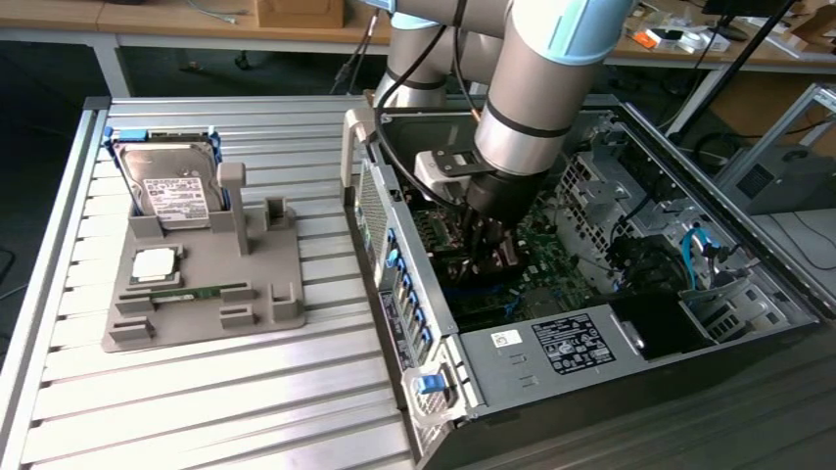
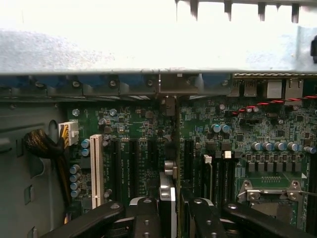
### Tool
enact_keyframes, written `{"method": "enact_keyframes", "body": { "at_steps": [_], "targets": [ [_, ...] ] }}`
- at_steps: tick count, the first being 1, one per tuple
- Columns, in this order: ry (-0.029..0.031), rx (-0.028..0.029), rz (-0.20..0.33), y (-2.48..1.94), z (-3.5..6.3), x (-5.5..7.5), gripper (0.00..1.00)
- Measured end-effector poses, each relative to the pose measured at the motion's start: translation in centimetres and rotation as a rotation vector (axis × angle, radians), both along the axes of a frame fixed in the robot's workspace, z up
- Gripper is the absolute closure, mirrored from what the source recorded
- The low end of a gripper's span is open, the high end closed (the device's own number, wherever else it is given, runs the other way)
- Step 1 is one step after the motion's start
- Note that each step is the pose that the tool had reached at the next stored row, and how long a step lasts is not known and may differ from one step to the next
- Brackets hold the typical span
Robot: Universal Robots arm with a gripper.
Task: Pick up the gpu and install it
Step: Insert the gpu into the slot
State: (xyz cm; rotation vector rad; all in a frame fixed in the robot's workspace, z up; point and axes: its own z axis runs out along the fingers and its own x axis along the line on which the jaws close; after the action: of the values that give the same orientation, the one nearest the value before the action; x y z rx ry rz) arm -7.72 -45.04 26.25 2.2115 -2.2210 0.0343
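Wrist view shows the pincer (image 2: 171, 218) closed on the gpu (image 2: 167, 198), a thin card held edge-on between the dark fingers (image 2: 146, 218) and standing just over the motherboard (image 2: 138, 144), among its long black slots (image 2: 132, 166). The likely failure from here is the card's edge coming down beside a slot instead of into it, or tilting in the grip, so that pressure bends the card or scrapes the board. Seen from outside, the arm (image 1: 530, 108) reaches steeply down into the open computer case (image 1: 770, 284), the wrist nearly vertical.
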Motion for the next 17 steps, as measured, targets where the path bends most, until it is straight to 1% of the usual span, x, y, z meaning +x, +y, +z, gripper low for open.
{"method": "enact_keyframes", "body": {
  "at_steps": [1, 2, 3, 5, 10, 12, 14, 16, 17],
  "targets": [
    [0.0001, -0.0011, 0.0, 0.0, 0.0, 0.0, 0.73],
    [0.0001, -0.0038, 0.0, 0.01, -0.01, 0.0, 0.73],
    [0.0002, -0.0053, -0.001, 0.0, -0.01, 0.0, 0.73],
    [0.0002, -0.0057, -0.002, 0.02, -0.03, 0.0, 0.73],
    [0.0003, -0.006, -0.001, 0.23, -0.18, 0.0, 0.73],
    [0.0003, -0.0076, -0.001, 0.24, -0.23, 0.01, 0.73],
    [-0.0003, -0.0222, -0.001, 0.25, -0.27, 0.01, 0.73],
    [0.0001, -0.0308, -0.001, 0.24, -0.25, 0.01, 0.73],
    [0.0006, -0.0329, -0.002, 0.24, -0.24, 0.0, 0.73]
  ]
}}
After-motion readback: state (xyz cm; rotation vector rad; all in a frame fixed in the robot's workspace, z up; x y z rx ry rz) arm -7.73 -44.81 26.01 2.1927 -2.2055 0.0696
